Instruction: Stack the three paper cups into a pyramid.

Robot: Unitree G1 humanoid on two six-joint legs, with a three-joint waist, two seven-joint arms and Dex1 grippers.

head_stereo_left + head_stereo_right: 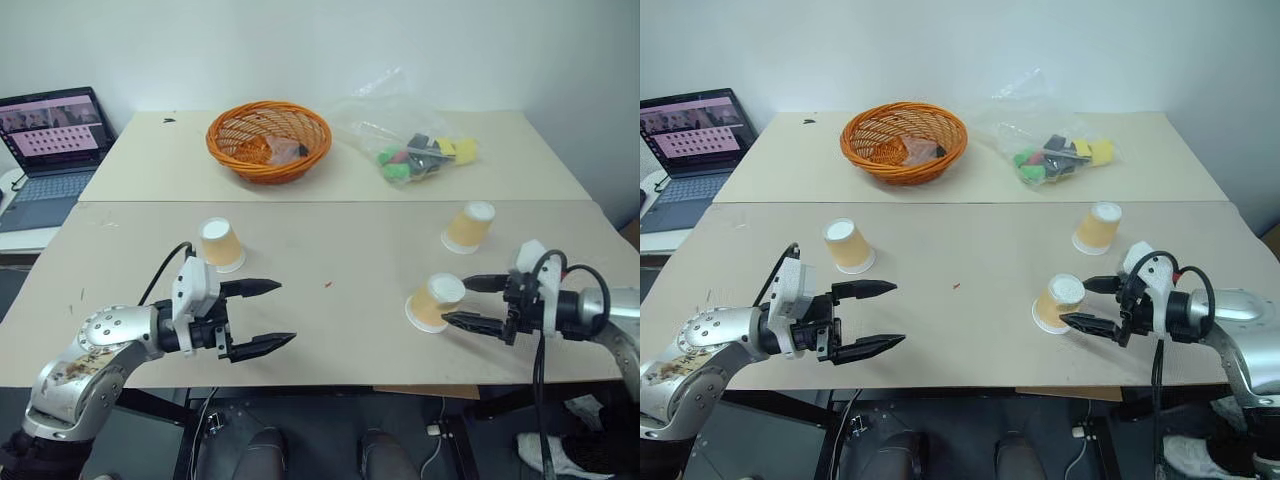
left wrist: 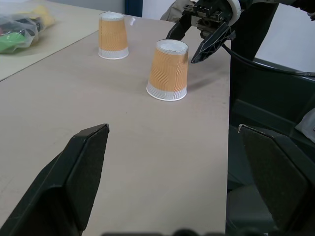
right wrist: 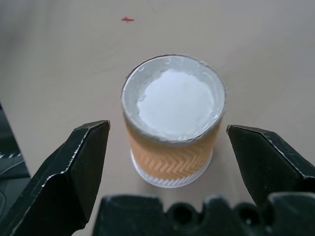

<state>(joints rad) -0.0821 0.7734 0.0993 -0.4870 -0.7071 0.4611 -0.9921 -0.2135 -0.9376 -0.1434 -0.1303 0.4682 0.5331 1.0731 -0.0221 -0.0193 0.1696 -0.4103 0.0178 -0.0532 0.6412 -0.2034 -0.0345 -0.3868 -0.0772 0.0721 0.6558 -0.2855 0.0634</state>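
Cups stand upside down on the table (image 1: 330, 330), three of them, all apart. The right gripper (image 1: 470, 302) has its two black fingers spread wide, and the near cup (image 1: 435, 302) sits just in front of them, not touched. The far cup (image 1: 469, 227) is a bit beyond that gripper. The left gripper (image 1: 262, 316) is spread wide too and holds nothing; the left cup (image 1: 221, 244) stands just past it, off to its side.
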